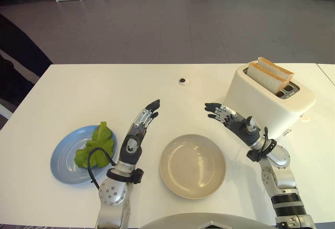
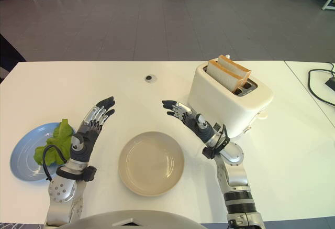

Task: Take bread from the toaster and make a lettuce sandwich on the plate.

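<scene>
Left eye view: two slices of bread stand upright in the slots of the toaster at the right of the frame, with their tops above the casing. The right hand hovers at the toaster's lower left, close to its front wall. Its fingers are stretched wide and hold nothing. The fingertips point toward frame left, so the bread sits up and to the right of the hand, well apart from them.

The left hand is raised at centre-left, fingers straight and spread, holding nothing, with the tips aimed at the upper right. Lettuce lies on the blue plate at lower left, just beside the left wrist and apart from the fingers. A black cable loops from that wrist over the blue plate's near side. The beige plate sits at lower centre, between the two forearms and below both sets of fingertips.

The toaster stands near the right edge of the table, whose far edge runs across mid-frame just behind it. A strip of white tabletop separates the two hands. A wider stretch runs from the fingertips up to the far edge, where a small dark disc sits at centre.
</scene>
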{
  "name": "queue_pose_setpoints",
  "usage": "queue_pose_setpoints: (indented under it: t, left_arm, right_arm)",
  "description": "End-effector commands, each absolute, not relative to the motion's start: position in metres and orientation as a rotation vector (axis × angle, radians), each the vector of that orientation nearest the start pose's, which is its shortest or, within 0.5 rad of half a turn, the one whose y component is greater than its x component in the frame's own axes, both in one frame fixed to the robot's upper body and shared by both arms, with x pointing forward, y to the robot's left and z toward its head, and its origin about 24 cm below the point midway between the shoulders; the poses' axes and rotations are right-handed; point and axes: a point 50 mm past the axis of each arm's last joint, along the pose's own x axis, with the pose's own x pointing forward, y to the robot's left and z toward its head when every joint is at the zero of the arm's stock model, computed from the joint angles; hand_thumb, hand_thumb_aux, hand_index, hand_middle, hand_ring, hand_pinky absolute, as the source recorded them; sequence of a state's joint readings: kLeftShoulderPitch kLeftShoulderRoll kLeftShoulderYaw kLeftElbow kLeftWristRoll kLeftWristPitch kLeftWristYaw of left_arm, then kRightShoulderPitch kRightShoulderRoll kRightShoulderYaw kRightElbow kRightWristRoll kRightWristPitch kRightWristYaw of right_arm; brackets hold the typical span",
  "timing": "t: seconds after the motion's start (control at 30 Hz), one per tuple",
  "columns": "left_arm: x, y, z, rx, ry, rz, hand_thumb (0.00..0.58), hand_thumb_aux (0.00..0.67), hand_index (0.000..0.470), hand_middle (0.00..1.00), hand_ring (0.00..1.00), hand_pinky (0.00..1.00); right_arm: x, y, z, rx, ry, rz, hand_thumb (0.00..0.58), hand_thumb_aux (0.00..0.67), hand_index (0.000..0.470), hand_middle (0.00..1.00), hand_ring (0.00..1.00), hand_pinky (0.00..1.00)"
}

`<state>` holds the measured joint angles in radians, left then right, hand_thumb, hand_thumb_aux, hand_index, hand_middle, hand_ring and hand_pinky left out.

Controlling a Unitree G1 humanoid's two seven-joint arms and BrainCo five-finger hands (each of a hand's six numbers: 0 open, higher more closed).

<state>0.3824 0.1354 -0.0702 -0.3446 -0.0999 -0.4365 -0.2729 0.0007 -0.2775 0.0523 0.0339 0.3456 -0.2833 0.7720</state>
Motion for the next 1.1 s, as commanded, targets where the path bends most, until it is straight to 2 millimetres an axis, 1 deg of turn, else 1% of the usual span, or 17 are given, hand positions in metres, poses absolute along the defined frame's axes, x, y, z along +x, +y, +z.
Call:
queue_pose_setpoints:
  t: [0.03, 0.3, 0.37, 0.43, 0.5, 0.57, 0.63, 0.67, 0.73, 0.8, 0.87, 0.93, 0.97, 1.0, 1.03, 1.07, 1.1]
  left_arm:
    - [0.169, 0.154, 0.081, 0.081, -0.380, -0.293, 0.000, 0.000, 0.000, 0.00, 0.00, 0.00]
    - [0.169, 0.154, 0.082, 0.089, -0.379, -0.295, 0.000, 0.000, 0.000, 0.00, 0.00, 0.00]
    - [0.168, 0.153, 0.081, 0.097, -0.378, -0.296, 0.000, 0.000, 0.000, 0.00, 0.00, 0.00]
    - [0.169, 0.151, 0.081, 0.098, -0.378, -0.302, 0.000, 0.000, 0.000, 0.00, 0.00, 0.00]
    - [0.171, 0.150, 0.080, 0.097, -0.377, -0.307, 0.000, 0.000, 0.000, 0.00, 0.00, 0.00]
    - [0.172, 0.149, 0.079, 0.093, -0.376, -0.311, 0.000, 0.000, 0.000, 0.00, 0.00, 0.00]
    - [0.173, 0.148, 0.078, 0.089, -0.375, -0.313, 0.000, 0.000, 0.000, 0.00, 0.00, 0.00]
    - [0.173, 0.147, 0.077, 0.087, -0.376, -0.316, 0.000, 0.000, 0.000, 0.00, 0.00, 0.00]
    - [0.174, 0.145, 0.077, 0.085, -0.377, -0.323, 0.000, 0.000, 0.000, 0.00, 0.00, 0.00]
    - [0.175, 0.142, 0.077, 0.083, -0.380, -0.329, 0.000, 0.000, 0.000, 0.00, 0.00, 0.00]
    - [0.176, 0.141, 0.077, 0.082, -0.381, -0.334, 0.000, 0.000, 0.000, 0.00, 0.00, 0.00]
    - [0.176, 0.141, 0.077, 0.082, -0.382, -0.337, 0.000, 0.000, 0.000, 0.00, 0.00, 0.00]
    - [0.176, 0.141, 0.077, 0.081, -0.382, -0.338, 0.000, 0.000, 0.000, 0.00, 0.00, 0.00]
    - [0.176, 0.140, 0.077, 0.080, -0.382, -0.338, 0.000, 0.000, 0.000, 0.00, 0.00, 0.00]
    - [0.176, 0.140, 0.077, 0.079, -0.382, -0.338, 0.000, 0.000, 0.000, 0.00, 0.00, 0.00]
    - [0.176, 0.140, 0.077, 0.078, -0.382, -0.339, 0.000, 0.000, 0.000, 0.00, 0.00, 0.00]
    - [0.176, 0.140, 0.077, 0.077, -0.383, -0.339, 0.000, 0.000, 0.000, 0.00, 0.00, 0.00]
  right_arm:
    - [0.236, -0.159, 0.069, -0.016, -0.263, 0.802, 0.000, 0.000, 0.000, 0.00, 0.00, 0.00]
    - [0.236, -0.159, 0.070, -0.030, -0.265, 0.803, 0.000, 0.000, 0.000, 0.00, 0.00, 0.00]
    - [0.239, -0.163, 0.079, -0.032, -0.308, 0.765, 0.000, 0.000, 0.000, 0.00, 0.00, 0.00]
    - [0.243, -0.175, 0.107, -0.013, -0.419, 0.703, 0.000, 0.000, 0.000, 0.00, 0.00, 0.00]
    - [0.249, -0.200, 0.151, -0.051, -0.564, 0.615, 0.000, 0.000, 0.000, 0.00, 0.00, 0.00]
    - [0.255, -0.227, 0.191, -0.170, -0.666, 0.516, 0.000, 0.000, 0.000, 0.00, 0.00, 0.00]
    - [0.269, -0.250, 0.211, -0.333, -0.647, 0.408, 0.000, 0.000, 0.000, 0.00, 0.00, 0.00]
    - [0.280, -0.262, 0.213, -0.442, -0.585, 0.342, 0.000, 0.000, 0.000, 0.00, 0.00, 0.00]
    - [0.304, -0.285, 0.203, -0.665, -0.402, 0.243, 0.000, 0.000, 0.000, 0.00, 0.00, 0.00]
    - [0.316, -0.304, 0.190, -0.883, -0.250, 0.183, 0.000, 0.000, 0.000, 0.00, 0.00, 0.00]
    - [0.320, -0.317, 0.178, -0.990, -0.164, 0.150, 0.000, 0.000, 0.000, 0.00, 0.00, 0.00]
    - [0.322, -0.324, 0.170, -1.032, -0.129, 0.124, 0.000, 0.000, 0.000, 0.00, 0.00, 0.00]
    - [0.323, -0.328, 0.166, -1.037, -0.112, 0.109, 0.087, 0.053, 0.037, 0.00, 0.00, 0.00]
    - [0.324, -0.332, 0.164, -1.043, -0.097, 0.094, 0.304, 0.208, 0.146, 0.00, 0.00, 0.00]
    - [0.324, -0.335, 0.161, -1.047, -0.081, 0.081, 0.438, 0.339, 0.238, 0.00, 0.00, 0.00]
    - [0.325, -0.338, 0.159, -1.050, -0.071, 0.076, 0.474, 0.384, 0.269, 0.00, 0.00, 0.00]
    - [0.325, -0.339, 0.158, -1.054, -0.063, 0.075, 0.491, 0.407, 0.286, 0.00, 0.00, 0.00]
